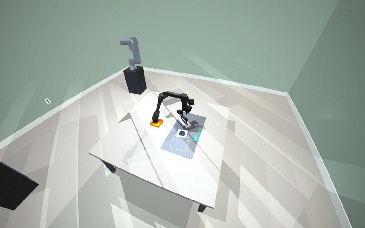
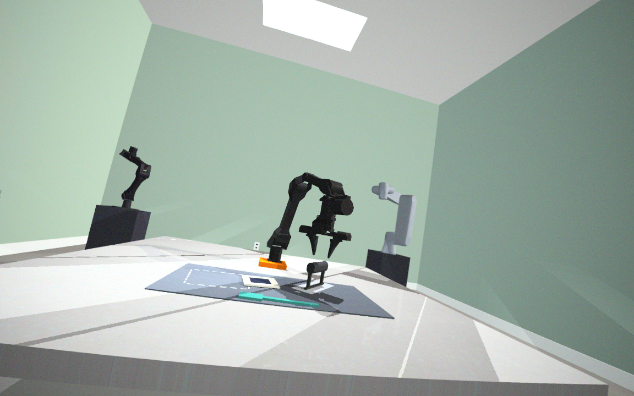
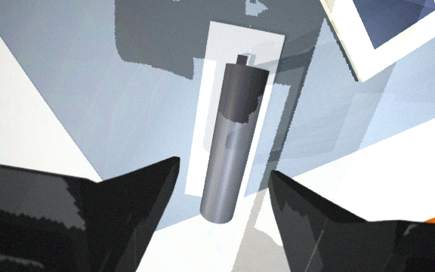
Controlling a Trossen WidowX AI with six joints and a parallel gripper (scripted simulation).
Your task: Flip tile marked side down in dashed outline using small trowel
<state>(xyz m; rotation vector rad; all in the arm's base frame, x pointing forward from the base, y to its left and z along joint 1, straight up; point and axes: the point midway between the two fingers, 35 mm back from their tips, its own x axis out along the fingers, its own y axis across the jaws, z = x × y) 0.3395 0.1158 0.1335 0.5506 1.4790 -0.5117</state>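
Observation:
The small trowel (image 1: 184, 119) (image 2: 317, 267) (image 3: 240, 91) stands on the blue-grey mat (image 1: 190, 147) (image 2: 359, 305) (image 3: 127, 113), pale blade down, with its dark round handle raised on posts. My gripper (image 1: 183, 114) (image 2: 321, 256) (image 3: 225, 165) is open above the handle. In the wrist view the handle runs between the fingertips, and the exterior view shows a gap below them. The tile (image 1: 182, 133) (image 2: 260, 280) (image 3: 391, 23) lies flat beside the trowel, its dark marked square up, at the edge of the dashed outline (image 1: 169, 148) nearest the trowel.
A teal spatula-like tool (image 1: 197, 135) (image 2: 279, 300) lies along the mat's edge. My arm's orange base (image 1: 156, 123) (image 2: 272, 264) stands on the table beside the mat. Other robot arms stand on dark pedestals (image 1: 135, 80) (image 2: 117, 226) away from the table.

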